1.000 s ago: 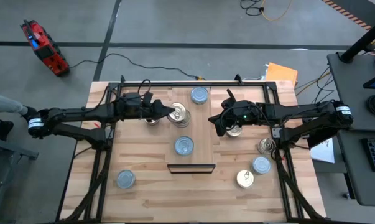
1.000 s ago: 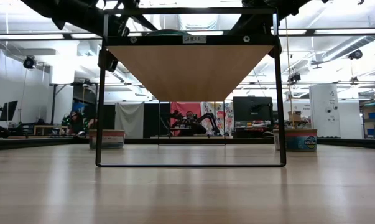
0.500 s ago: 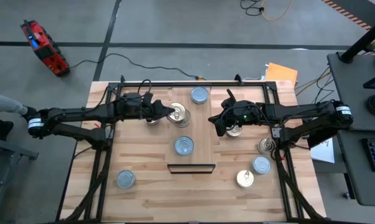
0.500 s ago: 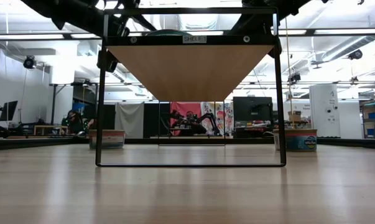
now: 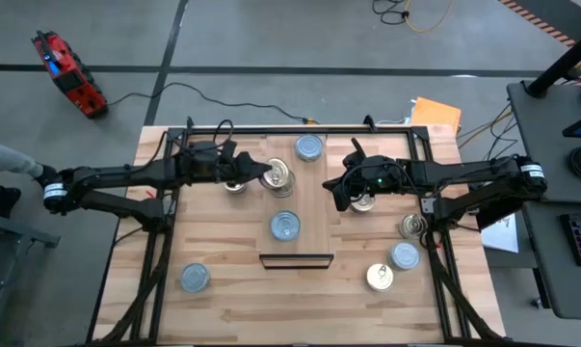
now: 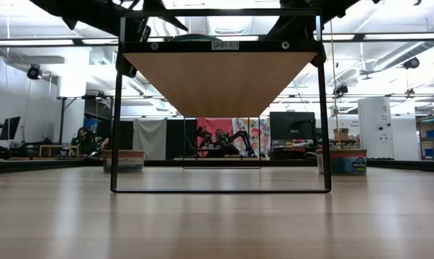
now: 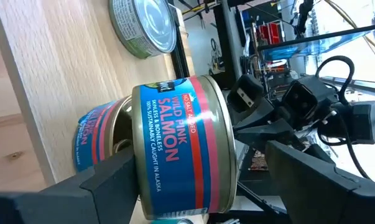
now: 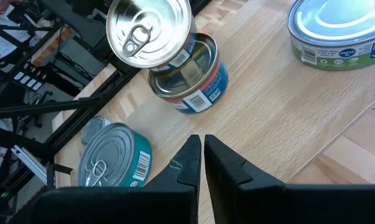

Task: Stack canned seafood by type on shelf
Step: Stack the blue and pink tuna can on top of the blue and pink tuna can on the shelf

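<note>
The shelf [image 5: 319, 207] is a pale raised plank between my arms. Three stands of canned seafood are on it: a blue-grey-topped tin [image 5: 309, 147] at the far end, a teal-labelled tin [image 5: 285, 226] nearer, and two blue salmon tins, one on the other [image 5: 278, 176]. The upper salmon tin [image 7: 181, 143] sits shifted toward my left arm over the lower one [image 7: 97, 146]. My left gripper [image 5: 263, 174] is open, a finger on each side of the upper tin. My right gripper [image 8: 201, 144] is shut and hangs over the shelf's right edge [image 5: 334, 196], touching nothing. My left gripper comes level from the table's left side. One finger [image 7: 112, 177] lies close against the upper tin's side wall [image 7: 140, 155]; whether it touches I cannot tell. The other finger [image 7: 311, 174] stands clear of the tin, with a gap showing.
Loose tins stand on the table: one under my left arm [image 5: 235, 185], one at the near left [image 5: 194, 278], one under my right hand [image 5: 364, 200], three at the right [image 5: 412, 227] [image 5: 404, 255] [image 5: 380, 278]. A black frame [image 6: 119, 108] carries the shelf.
</note>
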Robot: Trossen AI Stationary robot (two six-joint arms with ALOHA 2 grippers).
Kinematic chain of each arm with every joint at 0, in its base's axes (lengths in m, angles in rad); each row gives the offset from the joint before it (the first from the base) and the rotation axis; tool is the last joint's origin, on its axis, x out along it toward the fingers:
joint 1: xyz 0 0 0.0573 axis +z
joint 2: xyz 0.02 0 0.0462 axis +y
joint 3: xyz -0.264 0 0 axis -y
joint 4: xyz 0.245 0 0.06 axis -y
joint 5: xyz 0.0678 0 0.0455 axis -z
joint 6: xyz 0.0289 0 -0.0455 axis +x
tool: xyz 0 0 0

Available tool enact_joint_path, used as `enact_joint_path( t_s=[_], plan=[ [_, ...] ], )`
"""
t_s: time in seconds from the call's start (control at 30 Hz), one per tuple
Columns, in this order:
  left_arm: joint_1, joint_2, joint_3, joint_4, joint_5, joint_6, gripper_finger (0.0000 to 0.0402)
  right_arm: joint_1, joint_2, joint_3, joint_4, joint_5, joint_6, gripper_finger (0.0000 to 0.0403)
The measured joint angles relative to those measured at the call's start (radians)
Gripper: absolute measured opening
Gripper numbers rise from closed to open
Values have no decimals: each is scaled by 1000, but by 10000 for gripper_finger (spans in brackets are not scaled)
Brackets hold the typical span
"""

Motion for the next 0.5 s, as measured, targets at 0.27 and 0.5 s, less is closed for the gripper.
enact_joint_path(
  t_s=[0.27, 0.5],
  plan=[
    [0, 39, 9, -36, 2, -4, 312, 0, 0, 0, 0, 8, -9, 13],
    [-1, 101, 63, -40, 31, 14, 312, 0, 0, 0, -1, 8, -8, 13]
  ],
)
